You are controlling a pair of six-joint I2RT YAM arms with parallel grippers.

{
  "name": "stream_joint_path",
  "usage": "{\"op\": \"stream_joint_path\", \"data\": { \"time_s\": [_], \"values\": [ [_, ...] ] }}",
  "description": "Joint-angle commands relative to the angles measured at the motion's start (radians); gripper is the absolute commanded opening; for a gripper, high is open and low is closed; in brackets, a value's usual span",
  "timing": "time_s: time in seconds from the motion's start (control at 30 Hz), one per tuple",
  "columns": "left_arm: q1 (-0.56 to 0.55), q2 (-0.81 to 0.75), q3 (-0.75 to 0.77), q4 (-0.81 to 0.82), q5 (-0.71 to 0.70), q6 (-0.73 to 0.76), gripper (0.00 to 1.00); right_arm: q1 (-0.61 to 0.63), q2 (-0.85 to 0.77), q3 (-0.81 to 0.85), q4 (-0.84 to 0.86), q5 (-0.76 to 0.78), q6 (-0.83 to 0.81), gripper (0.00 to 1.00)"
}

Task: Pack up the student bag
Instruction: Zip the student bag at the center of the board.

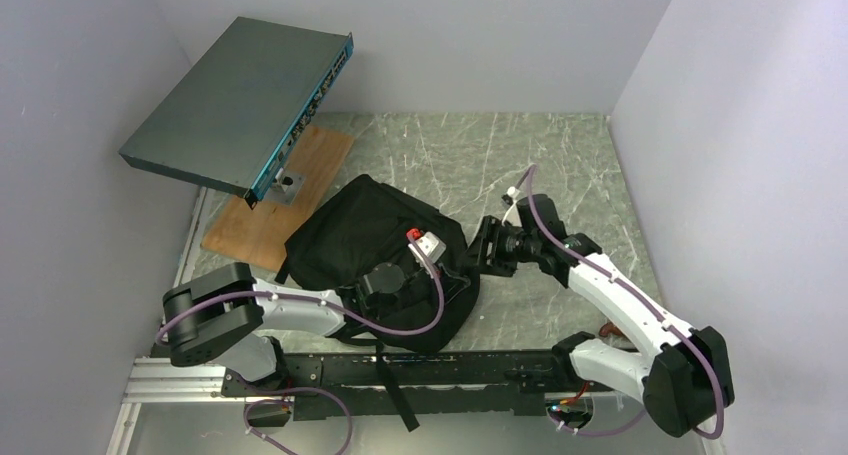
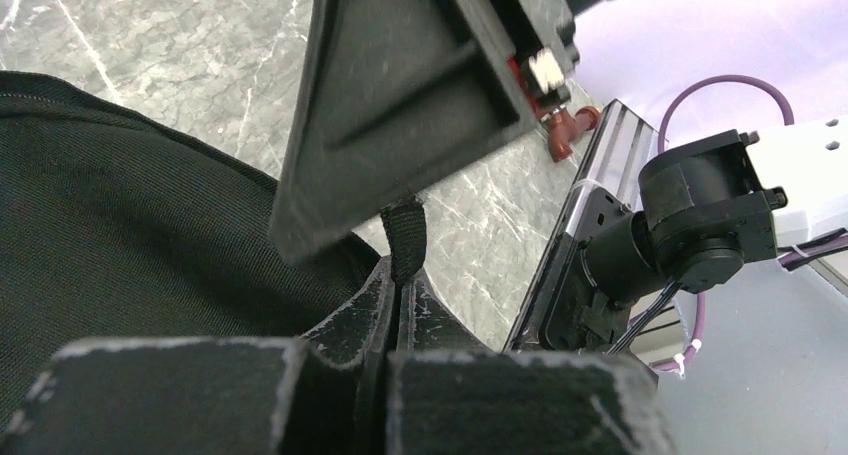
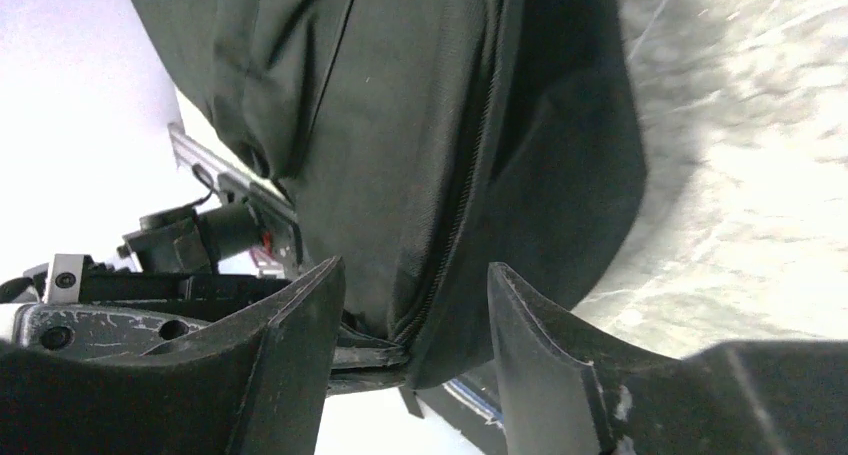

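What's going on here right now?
Both arms are working at the student bag, which lies on the table. The left claw is shut on a small fabric tab at the bag's edge. The right claw is open, straddling the bag's zipper without gripping it.

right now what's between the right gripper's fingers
The zippered edge of the student bag, in the right wrist view; the right gripper stands open around it.

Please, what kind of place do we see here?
Probably a robot test cell: plain white walls enclose a marble-patterned table, a metal rail runs along its near edge, and a rack-style electronics unit stands propped.
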Motion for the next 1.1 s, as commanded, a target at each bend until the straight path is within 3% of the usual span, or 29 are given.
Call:
{"op": "stream_joint_path", "data": {
  "time_s": [0.0, 0.07, 0.23, 0.33, 0.4, 0.53, 0.67, 0.8, 0.93, 1.07],
  "values": [
    [0.007, -0.003, 0.038, 0.042, 0.052, -0.022, 0.0, 0.048, -0.01, -0.039, 0.122, -0.005, 0.056, 0.5],
    [0.009, -0.007, 0.022, 0.059, 0.055, -0.021, 0.0, 0.051, -0.011, -0.06, 0.138, 0.021, 0.073, 0.43],
    [0.01, -0.019, 0.021, 0.039, 0.074, 0.002, 0.0, 0.051, 0.052, -0.047, 0.151, -0.018, 0.035, 0.4],
    [0.012, -0.008, 0.044, -0.016, 0.1, 0.013, 0.0, 0.052, 0.101, -0.028, 0.158, -0.054, -0.006, 0.22],
    [0.012, 0.0, 0.067, -0.048, 0.112, 0.023, 0.0, 0.052, 0.128, -0.027, 0.187, -0.076, -0.016, 0.01],
    [0.011, -0.013, 0.086, -0.14, 0.105, 0.045, 0.0, 0.032, 0.199, 0.025, 0.184, -0.046, -0.081, 0.0],
    [0.009, -0.06, 0.115, -0.366, 0.091, 0.053, 0.0, -0.047, 0.257, 0.11, 0.133, 0.017, -0.147, 0.0],
    [-0.017, -0.137, 0.032, -0.432, 0.092, 0.042, 0.0, -0.163, 0.272, 0.127, 0.168, 0.11, -0.147, 0.0],
    [-0.06, -0.226, -0.037, -0.494, 0.086, 0.046, 0.0, -0.266, 0.365, 0.186, 0.186, 0.066, -0.166, 0.0],
    [-0.065, -0.236, -0.026, -0.554, 0.113, 0.071, 0.0, -0.278, 0.418, 0.236, 0.194, 0.035, -0.198, 0.0]
  ]
}}
